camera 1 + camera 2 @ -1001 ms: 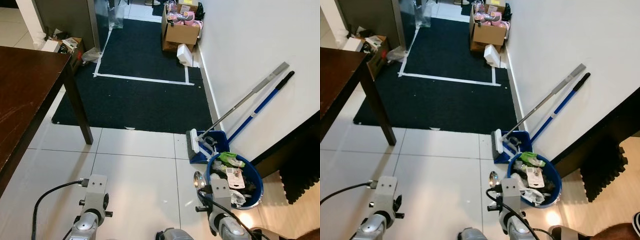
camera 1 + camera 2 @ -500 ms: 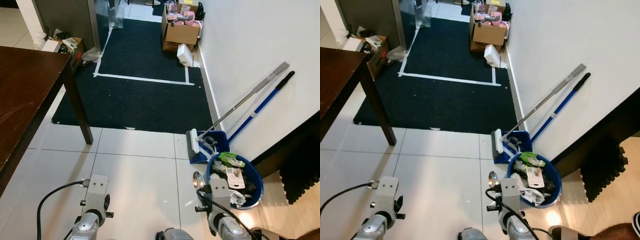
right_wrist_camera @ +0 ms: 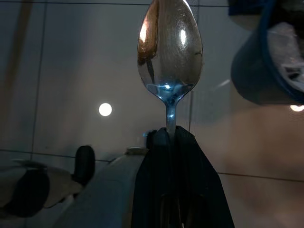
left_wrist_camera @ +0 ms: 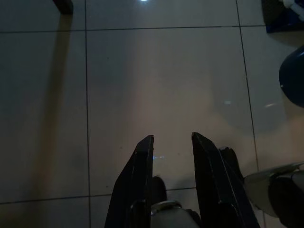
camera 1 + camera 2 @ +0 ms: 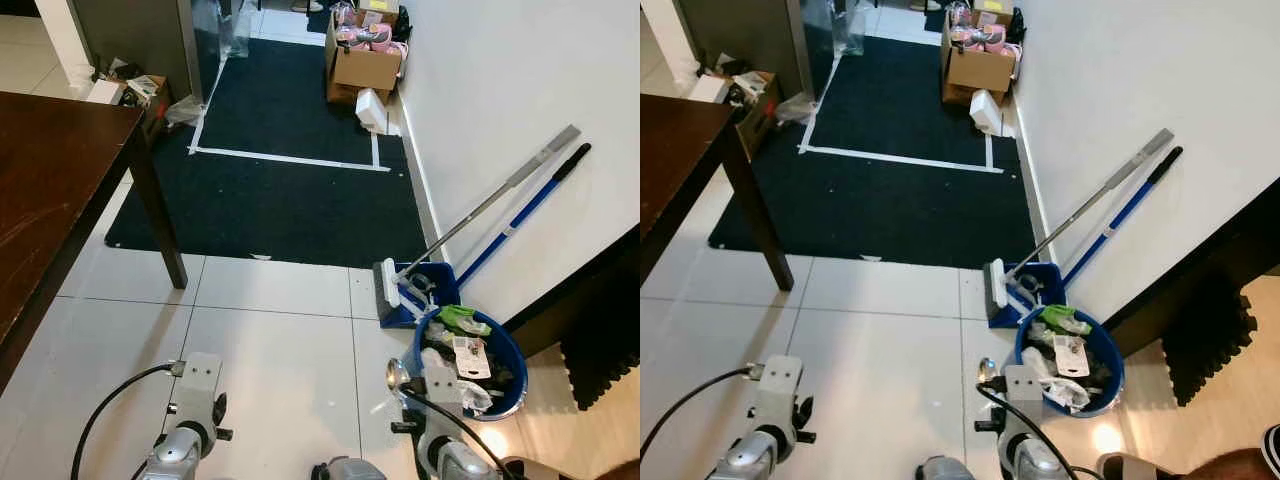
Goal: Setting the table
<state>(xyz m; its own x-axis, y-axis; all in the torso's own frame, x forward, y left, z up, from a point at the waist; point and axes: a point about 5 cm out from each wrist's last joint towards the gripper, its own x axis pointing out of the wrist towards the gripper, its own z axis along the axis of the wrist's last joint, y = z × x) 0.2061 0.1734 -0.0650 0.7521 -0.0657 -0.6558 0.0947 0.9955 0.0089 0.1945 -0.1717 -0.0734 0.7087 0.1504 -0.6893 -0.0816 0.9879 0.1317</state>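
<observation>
The right pincer [image 3: 167,137] is clamped on a spoon [image 3: 169,57], held low over the floor tiles beside the blue bin [image 5: 500,350]. The left pincer [image 4: 172,142] hangs apart, empty. This looks like the carrying step; next, turn toward the dark surface [image 5: 50,190] and set the spoon near its edge.

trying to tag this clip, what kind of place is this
Probably a lived-in home's dining or hallway area: a dark wooden table on white floor tiles, a dark blue rug, and a round blue bin of rubbish by the wall.
</observation>
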